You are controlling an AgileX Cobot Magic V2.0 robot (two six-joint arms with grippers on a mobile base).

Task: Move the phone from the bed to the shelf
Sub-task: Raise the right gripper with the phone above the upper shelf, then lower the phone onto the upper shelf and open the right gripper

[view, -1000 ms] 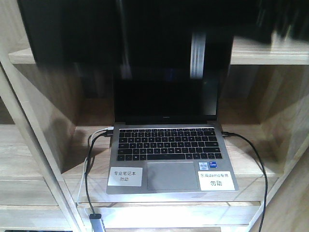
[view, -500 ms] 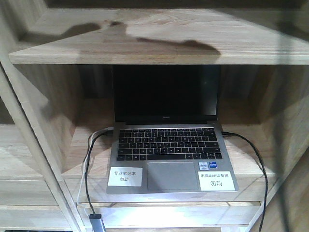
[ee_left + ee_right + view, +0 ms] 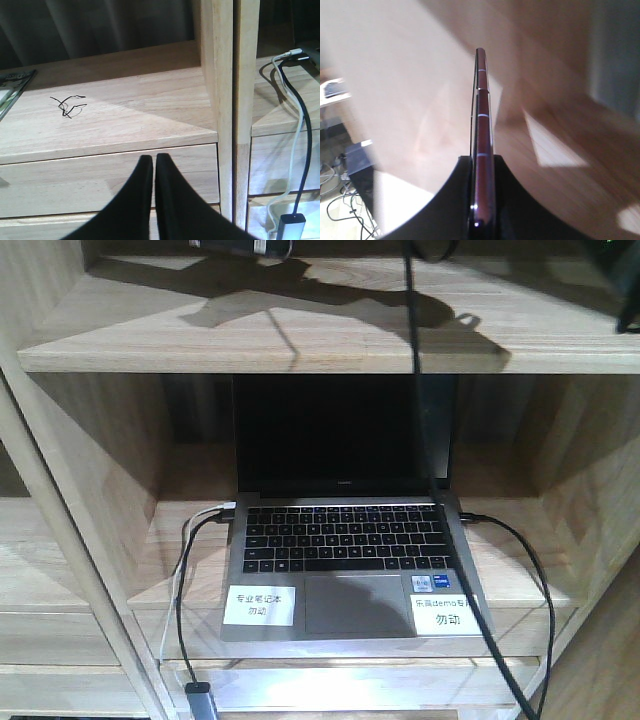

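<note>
- My right gripper (image 3: 481,170) is clamped on the phone (image 3: 481,125), 2 fingers pressed to its flat faces; I see it edge-on, pinkish rim up, sticking out past my fingertips.
- Behind the phone the right wrist view is blurred: pale wood of the shelf (image 3: 560,150), sunlit patches on it. Can't tell how close the phone is to the board.
- My left gripper (image 3: 154,165) has fingers together, only a hairline gap, nothing between them; it sits in front of the shelf's drawer front (image 3: 75,180), below the board.
- On that board, left of the upright post (image 3: 225,100): a small tangle of black wire (image 3: 69,105).
- Front view: open grey laptop (image 3: 350,570) in the shelf's middle compartment, screen dark, 2 white labels on the palm rest.
- Cables (image 3: 185,580) plugged into both laptop sides, hanging over the board's front edge.
- A dark cable (image 3: 415,370) hangs down in front of the laptop screen.
- Top board above the laptop carries dark shadows.
</note>
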